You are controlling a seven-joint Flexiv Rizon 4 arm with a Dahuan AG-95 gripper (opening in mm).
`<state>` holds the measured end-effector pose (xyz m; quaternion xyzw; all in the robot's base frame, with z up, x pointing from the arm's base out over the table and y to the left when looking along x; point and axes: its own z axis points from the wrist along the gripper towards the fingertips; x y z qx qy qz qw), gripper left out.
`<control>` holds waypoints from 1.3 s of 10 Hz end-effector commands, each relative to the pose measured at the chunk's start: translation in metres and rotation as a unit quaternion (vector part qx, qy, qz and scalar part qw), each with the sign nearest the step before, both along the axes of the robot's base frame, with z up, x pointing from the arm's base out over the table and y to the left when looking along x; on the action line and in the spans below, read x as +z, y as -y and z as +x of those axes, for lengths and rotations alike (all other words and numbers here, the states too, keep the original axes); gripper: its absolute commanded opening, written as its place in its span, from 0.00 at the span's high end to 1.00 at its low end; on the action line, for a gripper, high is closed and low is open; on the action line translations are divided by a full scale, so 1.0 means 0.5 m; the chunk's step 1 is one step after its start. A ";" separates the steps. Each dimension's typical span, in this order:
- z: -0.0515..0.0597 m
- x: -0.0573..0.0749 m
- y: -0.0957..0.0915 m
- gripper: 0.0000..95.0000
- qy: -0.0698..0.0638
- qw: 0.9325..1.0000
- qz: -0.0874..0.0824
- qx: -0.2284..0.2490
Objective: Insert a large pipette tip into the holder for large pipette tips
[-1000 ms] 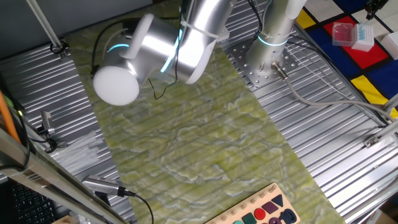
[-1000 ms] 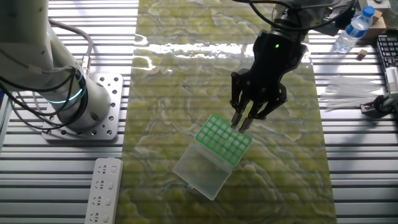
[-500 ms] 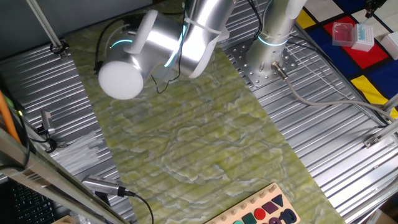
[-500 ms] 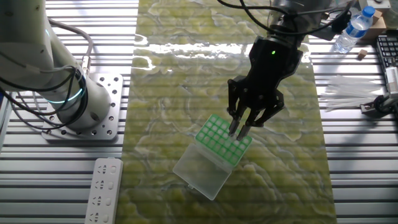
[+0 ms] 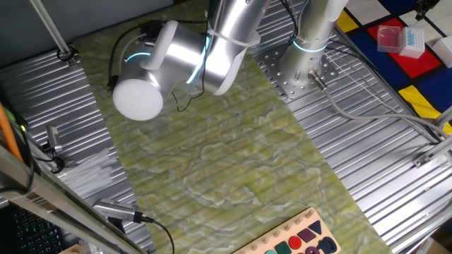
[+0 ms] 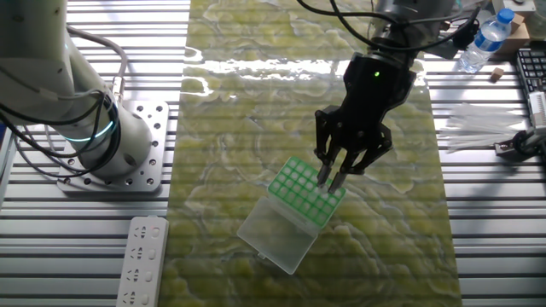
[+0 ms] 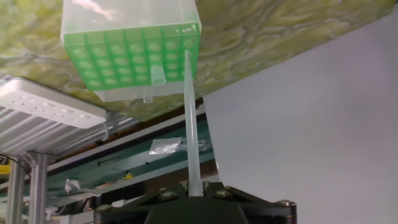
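Only in the hand view can the large pipette tip [image 7: 189,124] be made out: a thin, clear tapered sliver held between the closed jaws, its narrow end reaching the edge of the holder for large pipette tips [image 7: 134,53]. One tip already stands in that green gridded top. In the other fixed view the gripper [image 6: 334,176] is seen just above the holder [image 6: 307,190], whose pale translucent lid lies open on the green-veined mat [image 6: 256,136] covering the ribbed metal bench [image 6: 486,222]. In one fixed view the holder is hidden behind the arm.
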<state>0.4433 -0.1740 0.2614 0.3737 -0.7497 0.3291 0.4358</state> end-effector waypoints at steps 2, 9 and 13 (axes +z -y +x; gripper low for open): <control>-0.020 -0.076 0.044 1.00 -0.010 1.000 0.000 0.005; -0.020 -0.080 0.045 1.00 -0.043 0.999 0.004 0.020; -0.023 -0.085 0.047 1.00 -0.061 0.998 0.005 0.027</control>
